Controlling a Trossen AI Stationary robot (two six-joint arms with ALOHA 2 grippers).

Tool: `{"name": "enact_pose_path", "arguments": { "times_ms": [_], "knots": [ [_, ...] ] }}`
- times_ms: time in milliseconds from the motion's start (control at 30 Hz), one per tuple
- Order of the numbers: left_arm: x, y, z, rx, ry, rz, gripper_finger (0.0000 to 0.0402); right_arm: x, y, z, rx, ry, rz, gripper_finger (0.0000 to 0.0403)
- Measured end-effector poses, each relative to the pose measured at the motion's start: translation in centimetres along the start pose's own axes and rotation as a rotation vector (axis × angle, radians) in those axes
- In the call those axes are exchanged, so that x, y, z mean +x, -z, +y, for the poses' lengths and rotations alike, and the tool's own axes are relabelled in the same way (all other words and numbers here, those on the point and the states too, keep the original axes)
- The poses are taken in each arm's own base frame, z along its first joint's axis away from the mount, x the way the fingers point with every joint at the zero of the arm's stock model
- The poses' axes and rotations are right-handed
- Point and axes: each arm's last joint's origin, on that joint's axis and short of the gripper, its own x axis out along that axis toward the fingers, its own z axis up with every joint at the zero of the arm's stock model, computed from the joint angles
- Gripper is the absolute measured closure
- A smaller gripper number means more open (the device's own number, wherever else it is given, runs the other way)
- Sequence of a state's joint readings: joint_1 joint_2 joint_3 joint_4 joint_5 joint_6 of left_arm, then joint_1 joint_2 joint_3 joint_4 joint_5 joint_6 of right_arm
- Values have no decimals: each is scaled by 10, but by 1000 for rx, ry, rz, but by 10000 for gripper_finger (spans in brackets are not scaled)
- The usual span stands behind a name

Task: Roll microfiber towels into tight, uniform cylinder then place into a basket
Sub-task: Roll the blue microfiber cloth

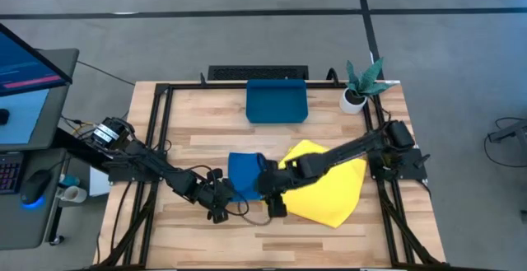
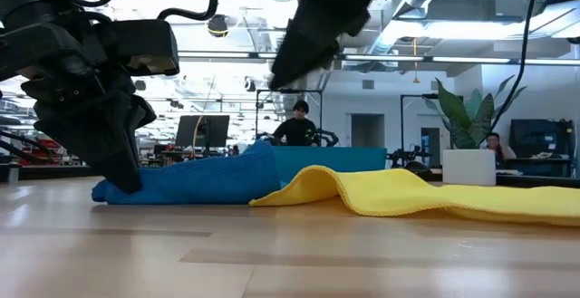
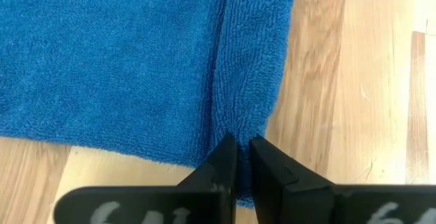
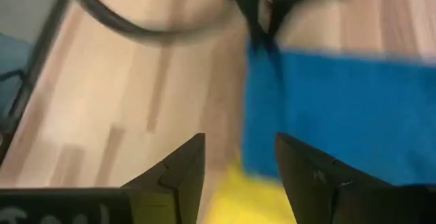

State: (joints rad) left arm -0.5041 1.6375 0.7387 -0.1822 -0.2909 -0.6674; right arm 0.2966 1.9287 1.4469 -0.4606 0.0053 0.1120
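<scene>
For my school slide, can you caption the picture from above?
Two robot arms meet at a blue towel beside a yellow towel, with the basket waiting behind.

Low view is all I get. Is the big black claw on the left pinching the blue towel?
Observer: Yes. The left wrist view shows the left gripper shut on the blue towel, right at its edge.
Operator: Is the other claw holding something?
Observer: No. The right gripper is open and empty, above where blue meets the yellow towel.
Operator: Is anything in the basket?
Observer: From above, the basket looks empty.
</scene>
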Motion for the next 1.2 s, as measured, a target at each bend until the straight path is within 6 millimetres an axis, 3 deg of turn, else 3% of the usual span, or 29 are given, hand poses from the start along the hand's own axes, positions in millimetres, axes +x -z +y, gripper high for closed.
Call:
{"name": "enact_pose_path", "arguments": {
  "times_ms": [167, 333, 433, 500, 633, 867, 1200],
  "knots": [
    [0, -1, -1, -3, 8, -4, 391, 24, 0, 24, -186, -9, -91, 208],
    [1, -3, 1, -14, 21, -1, 390, 45, 5, 21, -229, 40, -87, 227],
    [1, -4, 2, -20, 25, -3, 390, 60, 18, 15, -253, 50, -3, 240],
    [1, -4, 2, -20, 25, -4, 390, 70, 14, 15, -256, 49, -51, 248],
    [1, -4, 1, -30, 46, 10, 390, 74, 19, 13, -247, 52, -22, 262],
    [1, -5, 1, -88, 88, 38, 390, 77, 21, -6, -85, 86, 7, 283],
    [0, -7, -1, -101, 111, 17, 390, 78, 22, -34, 130, 121, 23, 286]
  ]
}}
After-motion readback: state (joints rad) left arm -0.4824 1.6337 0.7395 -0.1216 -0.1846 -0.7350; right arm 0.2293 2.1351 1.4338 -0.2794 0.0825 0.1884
